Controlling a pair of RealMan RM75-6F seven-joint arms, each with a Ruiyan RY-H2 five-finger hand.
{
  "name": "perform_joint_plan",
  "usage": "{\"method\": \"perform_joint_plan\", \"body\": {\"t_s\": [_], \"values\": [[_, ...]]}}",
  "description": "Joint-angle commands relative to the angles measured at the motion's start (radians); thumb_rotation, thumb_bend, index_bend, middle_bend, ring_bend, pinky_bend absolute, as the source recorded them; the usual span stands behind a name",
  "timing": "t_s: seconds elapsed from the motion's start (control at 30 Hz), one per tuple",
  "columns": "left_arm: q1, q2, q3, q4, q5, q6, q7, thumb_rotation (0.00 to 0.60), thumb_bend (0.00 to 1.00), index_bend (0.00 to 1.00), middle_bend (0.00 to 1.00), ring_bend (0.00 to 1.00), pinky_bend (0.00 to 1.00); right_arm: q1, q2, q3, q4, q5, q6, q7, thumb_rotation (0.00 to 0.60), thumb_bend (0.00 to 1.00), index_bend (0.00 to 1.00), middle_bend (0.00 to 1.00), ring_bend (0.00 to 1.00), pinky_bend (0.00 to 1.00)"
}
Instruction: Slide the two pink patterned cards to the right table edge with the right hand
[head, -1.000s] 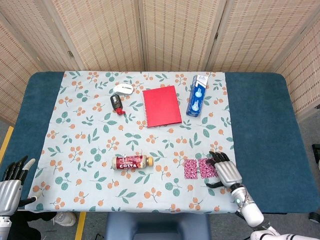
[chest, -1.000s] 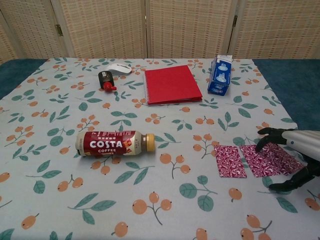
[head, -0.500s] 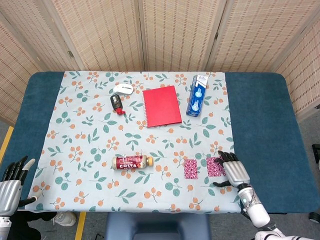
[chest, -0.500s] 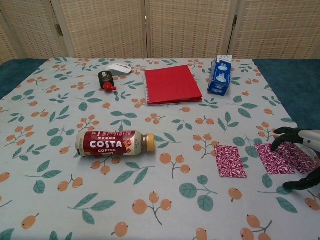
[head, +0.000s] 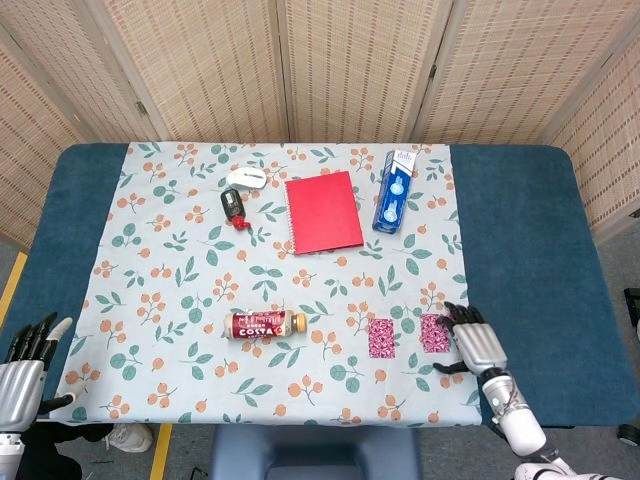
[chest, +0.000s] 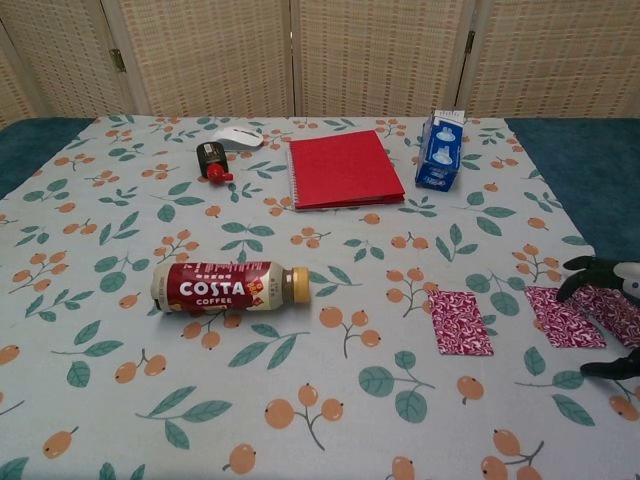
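Three pink cards lie on the flowered cloth near its right border: the right two sit under the fingertips of the right hand, which presses on them with fingers spread and grips nothing, while the left card lies apart from them, just right of the coffee bottle (so only two cards are under the hand). The table's right edge is well beyond, across bare blue surface. The likely trouble is a card catching at the cloth's border and buckling, or the fingertips slipping off it. The left hand hangs off the near-left corner, fingers apart and empty.
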Motion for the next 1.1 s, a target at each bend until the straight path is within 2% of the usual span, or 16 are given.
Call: {"method": "perform_joint_plan", "body": {"t_s": [0.03, 0.53, 0.77, 1.1], "values": [[0.001, 0.001, -0.001, 0.0, -0.001, 0.001, -0.001, 0.6, 0.25, 0.12, 0.0, 0.08, 0.0, 0.007, -0.012, -0.002, -0.011, -0.018, -0.005, -0.003, 0.449, 0.18, 0.22, 0.06, 0.0, 0.0], [0.001, -0.006, 0.0, 0.017, 0.0, 0.0, -0.017, 0.6, 0.25, 0.12, 0.0, 0.08, 0.0, 0.021, -0.021, 0.016, -0.07, -0.065, 0.025, -0.023, 0.45, 0.18, 0.22, 0.06, 0.0, 0.0], [0.004, -0.005, 0.0, 0.021, 0.0, 0.004, -0.024, 0.6, 0.25, 0.12, 0.0, 0.08, 0.0, 0.074, -0.079, 0.06, -0.059, -0.011, -0.014, -0.084, 0.451, 0.18, 0.22, 0.06, 0.0, 0.0], [0.011, -0.01, 0.002, 0.04, -0.007, 0.004, -0.042, 0.6, 0.25, 0.12, 0.0, 0.08, 0.0, 0.124, -0.147, 0.082, -0.023, 0.058, -0.041, -0.151, 0.447, 0.18, 0.22, 0.06, 0.0, 0.0]]}}
